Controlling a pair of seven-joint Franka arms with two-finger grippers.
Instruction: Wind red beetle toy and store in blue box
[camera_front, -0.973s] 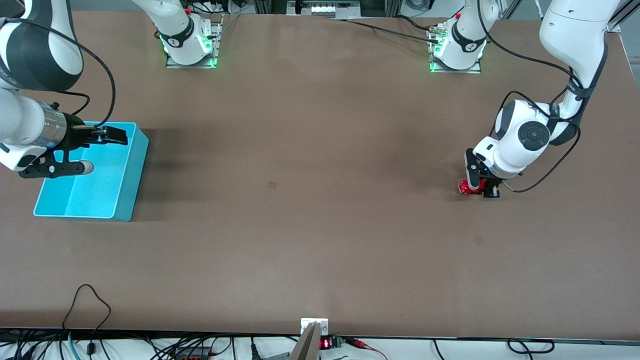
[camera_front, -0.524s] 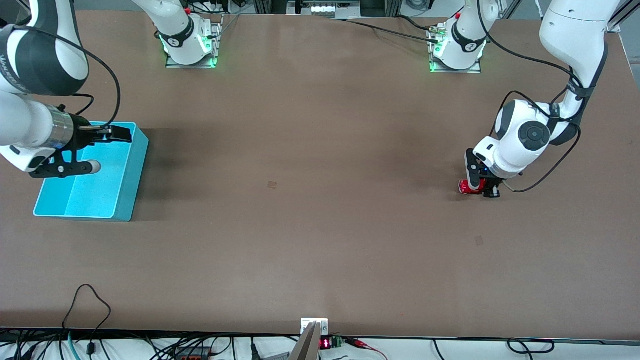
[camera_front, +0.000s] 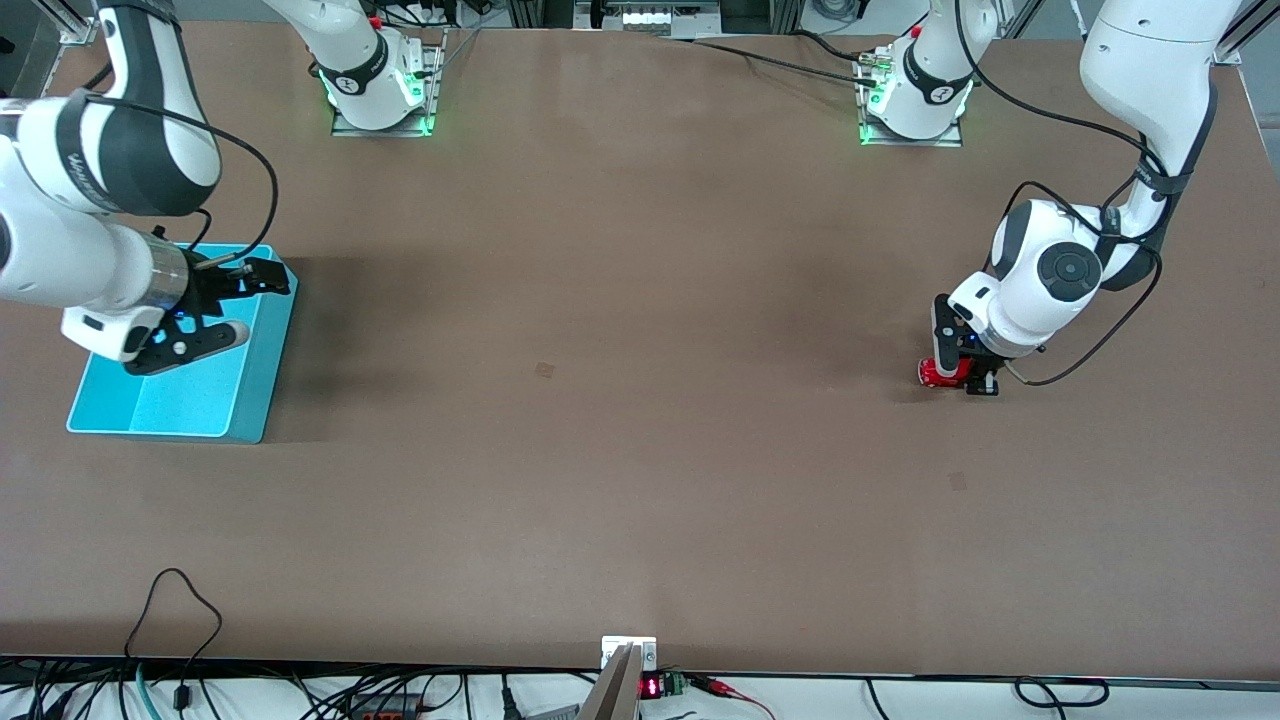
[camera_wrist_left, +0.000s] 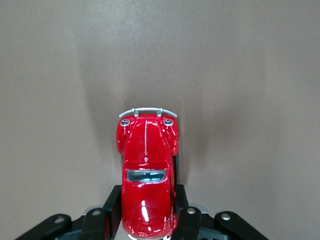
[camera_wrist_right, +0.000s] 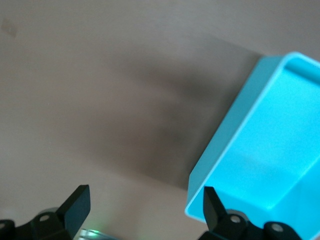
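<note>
Item 1: red beetle toy (camera_front: 938, 373), tiny glossy car w/ silvery bumper, sitting on the brown table (camera_front: 620, 420) toward the left arm's end, about mid-depth. In the left wrist view the toy (camera_wrist_left: 146, 175) shows roof-up, bumper end pointing away from the wrist, rear half tucked between the black fingers (camera_wrist_left: 186, 220). Item 2: left gripper (camera_front: 960, 375), down at table level, fingers pressed against both flanks of the toy, i.e. pinching it; toy's wheels look to be on the tabletop. Item 3: blue box (camera_front: 255, 390), light cyan open-top bin w/ sloping walls, at the right arm's end of the table, well apart from the toy; inside appears bare as far as visible. Right wrist view shows one corner and rim of the box (camera_wrist_right: 235, 145) w/ table beside it. Item 4: right gripper (camera_front: 240, 305), up in the air over the box's edge nearest the table centre, fingers (camera_wrist_right: 77, 202) spread wide, nothing between them. Misc.: cables (camera_front: 170, 600) and small display unit (camera_front: 655, 687) along the table edge nearest the front camera.
</note>
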